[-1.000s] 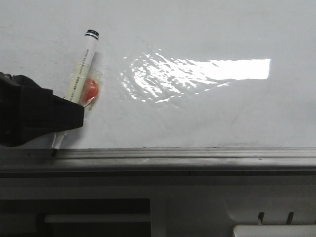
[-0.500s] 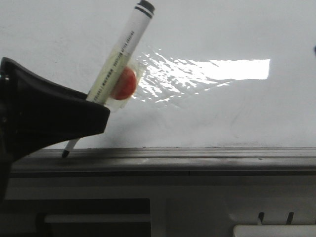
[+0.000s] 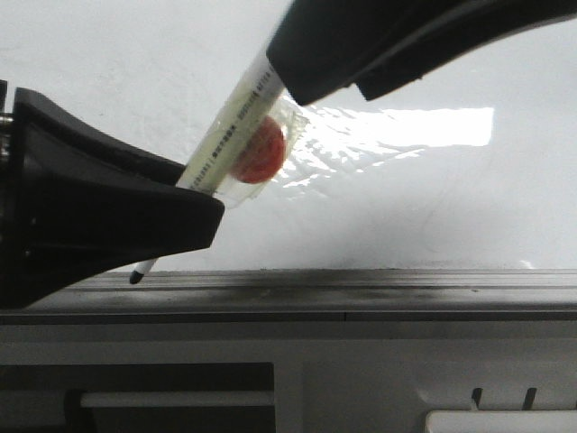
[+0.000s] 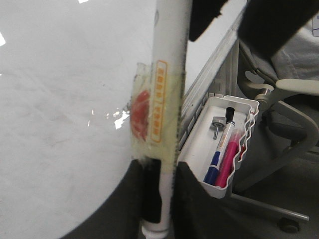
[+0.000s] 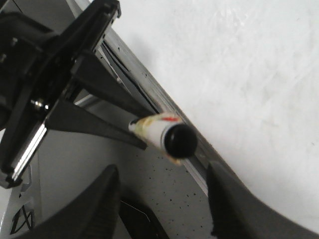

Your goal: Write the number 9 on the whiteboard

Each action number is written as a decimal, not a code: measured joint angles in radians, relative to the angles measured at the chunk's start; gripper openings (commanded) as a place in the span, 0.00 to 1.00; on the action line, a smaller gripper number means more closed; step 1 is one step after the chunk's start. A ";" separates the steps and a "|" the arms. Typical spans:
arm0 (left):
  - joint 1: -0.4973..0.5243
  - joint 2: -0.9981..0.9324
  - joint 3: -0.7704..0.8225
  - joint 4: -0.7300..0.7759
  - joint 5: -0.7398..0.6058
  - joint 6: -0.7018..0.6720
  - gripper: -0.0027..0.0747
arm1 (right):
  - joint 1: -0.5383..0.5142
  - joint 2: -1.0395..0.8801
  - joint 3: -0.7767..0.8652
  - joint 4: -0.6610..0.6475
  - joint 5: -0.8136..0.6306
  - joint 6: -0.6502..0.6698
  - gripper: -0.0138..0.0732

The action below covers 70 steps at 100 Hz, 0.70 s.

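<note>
The whiteboard [image 3: 433, 207] fills the scene, glossy and bare; no number 9 is drawn on it. The left gripper [image 4: 159, 199] is clenched on the marker [image 3: 230, 135], held tilted with its tip just over the grey rail [image 3: 361, 281]. The right gripper [image 5: 162, 186] sits spread around the marker's capped rear end, not gripping. This looks like a handover step; next, the right jaws would need to close squarely on the barrel.

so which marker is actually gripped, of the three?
The white marker with the red taped patch, clamped in the left gripper. The blue-capped marker and pink marker lie in the side tray.
</note>
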State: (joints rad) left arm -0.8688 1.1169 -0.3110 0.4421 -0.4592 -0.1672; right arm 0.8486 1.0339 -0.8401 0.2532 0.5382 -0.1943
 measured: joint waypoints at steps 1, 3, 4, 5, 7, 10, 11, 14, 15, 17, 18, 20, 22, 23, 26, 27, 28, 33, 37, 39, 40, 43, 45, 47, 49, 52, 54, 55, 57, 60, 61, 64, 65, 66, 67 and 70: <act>0.000 0.000 0.000 0.004 0.000 0.000 0.01 | 0.000 0.003 -0.004 0.000 0.000 0.000 0.55; 0.000 0.000 0.000 0.007 0.000 0.000 0.01 | 0.000 0.008 -0.009 0.000 0.000 0.000 0.55; 0.000 0.000 0.000 0.010 0.000 0.000 0.01 | 0.000 0.008 -0.010 0.003 0.000 0.000 0.55; 0.000 0.000 0.000 0.012 0.000 0.000 0.01 | 0.000 0.010 -0.013 0.003 0.000 0.000 0.55; 0.000 0.000 0.000 0.014 -0.002 0.000 0.01 | 0.001 0.013 -0.015 0.007 0.000 0.000 0.55; 0.000 0.000 0.000 0.016 -0.002 0.000 0.01 | 0.002 0.017 -0.020 0.013 0.000 0.000 0.55; 0.000 0.000 0.000 0.016 -0.002 0.000 0.01 | 0.002 0.017 -0.019 0.013 0.000 0.000 0.55; 0.000 0.000 0.000 0.018 -0.002 0.000 0.01 | 0.002 0.022 -0.020 0.026 0.000 0.000 0.55; 0.000 0.000 0.000 0.018 -0.002 0.000 0.01 | 0.002 0.023 -0.020 0.029 0.000 0.000 0.55; 0.000 0.000 0.000 0.018 -0.002 0.000 0.01 | 0.002 0.026 -0.020 0.035 0.000 0.000 0.55; 0.000 0.000 0.000 0.018 -0.002 0.000 0.01 | 0.002 0.027 -0.020 0.035 0.000 0.000 0.55; 0.000 0.000 0.000 0.020 -0.002 0.000 0.01 | 0.002 0.030 -0.020 0.041 0.000 0.000 0.55; 0.000 0.000 0.000 0.021 -0.002 0.000 0.01 | 0.002 0.033 -0.020 0.048 0.000 0.000 0.55; 0.000 0.000 0.000 0.022 -0.002 0.000 0.01 | 0.002 0.034 -0.020 0.051 0.000 0.000 0.55; 0.000 0.000 0.000 0.024 -0.002 0.000 0.01 | 0.002 0.038 -0.020 0.055 0.000 0.000 0.55; 0.000 0.000 0.000 0.024 -0.002 0.000 0.01 | 0.002 0.042 -0.020 0.058 0.000 0.000 0.55; 0.000 0.000 0.000 0.026 -0.002 0.000 0.01 | 0.002 0.043 -0.020 0.061 0.000 0.000 0.55; 0.000 0.000 0.000 0.036 -0.002 0.000 0.01 | 0.002 0.051 -0.020 0.068 -0.002 0.000 0.53; 0.000 0.000 0.000 0.049 -0.002 0.000 0.01 | 0.002 0.059 -0.020 0.072 -0.006 0.000 0.51; 0.000 0.000 0.000 0.056 -0.002 0.000 0.01 | 0.002 0.062 -0.020 0.073 -0.007 -0.001 0.49; 0.000 0.000 0.000 0.056 -0.002 0.000 0.01 | 0.002 0.061 -0.020 0.073 -0.007 -0.001 0.48; 0.000 0.000 0.000 0.066 -0.002 0.000 0.01 | 0.002 0.066 -0.020 0.075 -0.010 -0.003 0.46; 0.000 0.000 0.000 0.068 -0.002 0.000 0.01 | 0.002 0.067 -0.020 0.077 -0.009 -0.003 0.44; 0.000 0.000 0.000 0.070 -0.002 0.000 0.01 | 0.002 0.067 -0.020 0.078 -0.012 -0.003 0.42; 0.000 0.000 0.000 0.073 -0.002 0.000 0.01 | 0.002 0.069 -0.020 0.081 -0.014 -0.003 0.40; 0.000 0.000 0.000 0.075 -0.002 0.000 0.01 | 0.002 0.069 -0.020 0.082 -0.016 -0.003 0.38; 0.000 0.000 0.000 0.077 -0.002 0.000 0.01 | 0.002 0.069 -0.020 0.085 -0.016 -0.003 0.37; 0.000 0.000 0.000 0.077 -0.002 0.000 0.01 | 0.002 0.069 -0.020 0.085 -0.016 -0.003 0.37; 0.000 0.000 0.000 0.077 -0.002 0.000 0.01 | 0.002 0.069 -0.020 0.086 -0.016 -0.003 0.36; 0.000 0.000 0.000 0.077 -0.002 0.000 0.01 | 0.002 0.069 -0.020 0.089 -0.017 -0.003 0.33; 0.000 0.000 0.000 0.079 -0.002 0.000 0.01 | 0.002 0.069 -0.020 0.091 -0.017 -0.003 0.33; 0.000 0.000 0.000 0.078 -0.002 0.000 0.01 | 0.002 0.069 -0.020 0.091 -0.017 -0.003 0.31; 0.000 0.000 0.000 0.078 -0.002 0.000 0.01 | 0.002 0.069 -0.020 0.092 -0.017 -0.003 0.29; 0.000 0.000 0.000 0.078 -0.002 0.000 0.01 | 0.002 0.069 -0.020 0.092 -0.017 -0.003 0.29; 0.000 0.000 0.000 0.078 -0.002 0.000 0.01 | 0.002 0.069 -0.020 0.092 -0.017 -0.003 0.27; 0.000 0.000 0.000 0.078 -0.004 0.000 0.01 | 0.002 0.069 -0.020 0.095 -0.017 -0.003 0.24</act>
State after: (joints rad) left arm -0.8688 1.1169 -0.3110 0.5204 -0.4628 -0.1672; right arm 0.8508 1.1034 -0.8604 0.3478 0.5209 -0.1972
